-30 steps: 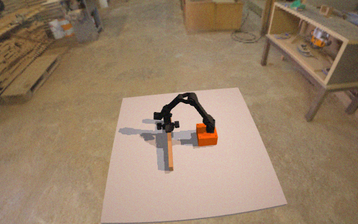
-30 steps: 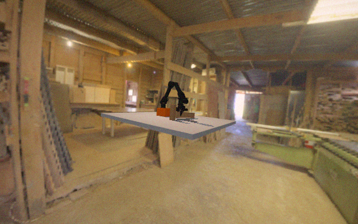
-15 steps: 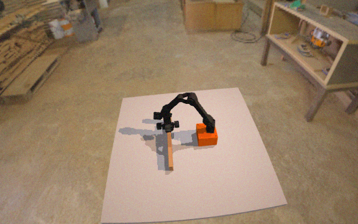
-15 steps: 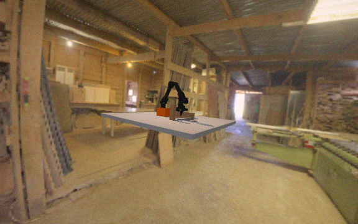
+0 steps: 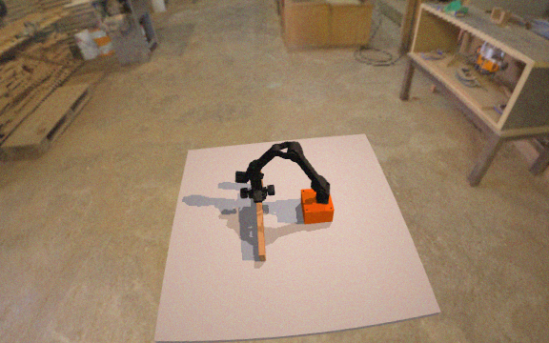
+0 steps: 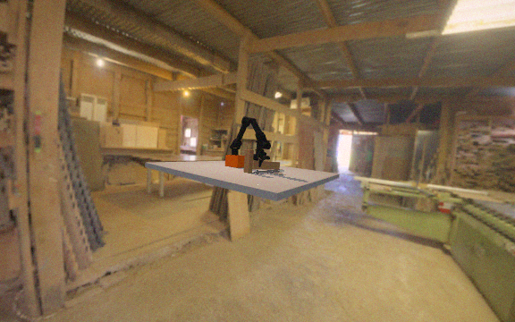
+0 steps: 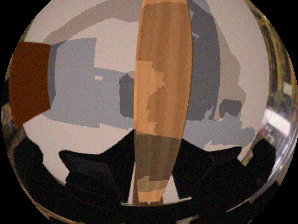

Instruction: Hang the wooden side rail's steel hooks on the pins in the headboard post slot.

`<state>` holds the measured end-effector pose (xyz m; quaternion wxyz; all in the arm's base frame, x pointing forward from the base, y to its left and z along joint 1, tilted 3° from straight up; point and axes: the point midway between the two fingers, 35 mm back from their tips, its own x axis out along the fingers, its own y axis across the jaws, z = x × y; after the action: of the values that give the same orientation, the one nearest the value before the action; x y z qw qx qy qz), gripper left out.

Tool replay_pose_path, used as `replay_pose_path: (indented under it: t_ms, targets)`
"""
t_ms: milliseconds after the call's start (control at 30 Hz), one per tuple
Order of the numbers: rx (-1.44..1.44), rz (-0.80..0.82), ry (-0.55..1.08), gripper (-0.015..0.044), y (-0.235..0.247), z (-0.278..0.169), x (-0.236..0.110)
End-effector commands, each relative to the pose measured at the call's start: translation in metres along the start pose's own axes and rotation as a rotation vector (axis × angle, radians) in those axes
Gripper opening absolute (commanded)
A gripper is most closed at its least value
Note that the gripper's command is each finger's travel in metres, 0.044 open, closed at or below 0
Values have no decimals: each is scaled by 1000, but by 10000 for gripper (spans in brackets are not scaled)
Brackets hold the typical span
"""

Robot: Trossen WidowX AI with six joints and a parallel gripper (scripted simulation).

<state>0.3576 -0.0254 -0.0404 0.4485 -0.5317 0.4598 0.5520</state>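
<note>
Wooden side rail [image 5: 260, 231] lies stretched across the pale table [image 5: 341, 267], a long, thin plank whose long axis runs from the gripper [image 5: 257, 194] straight toward the table's near edge as the overhead camera has it. One end sits up under the gripper; the other end [image 5: 261, 257] reaches out toward the middle of the tabletop. From above I cannot tell whether that outer end touches the surface, though its shadow lies close beside it. The gripper is clamped on the rail near its upper end, with the black fingers on either side of the wood in the wrist camera, and the plank runs away from the lens up the middle of the picture [image 7: 161, 83].

The black arm [image 5: 294, 154] arches over from its orange base block [image 5: 319, 214], which stands just beside the rail on the table. From across the workshop, a short upright wooden post [image 6: 249, 162] shows close to the gripper [image 6: 261, 162], next to the orange block [image 6: 234, 161]; the hooks and the slot are too small to make out.
</note>
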Motion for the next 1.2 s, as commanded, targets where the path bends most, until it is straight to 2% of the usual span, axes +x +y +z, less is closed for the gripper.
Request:
replay_pose_path:
  t_ms: [0, 1167]
  targets:
    - [-3, -12, 6, 0, -2, -3, -5]
    - [-3, -12, 6, 0, -1, -6, -2]
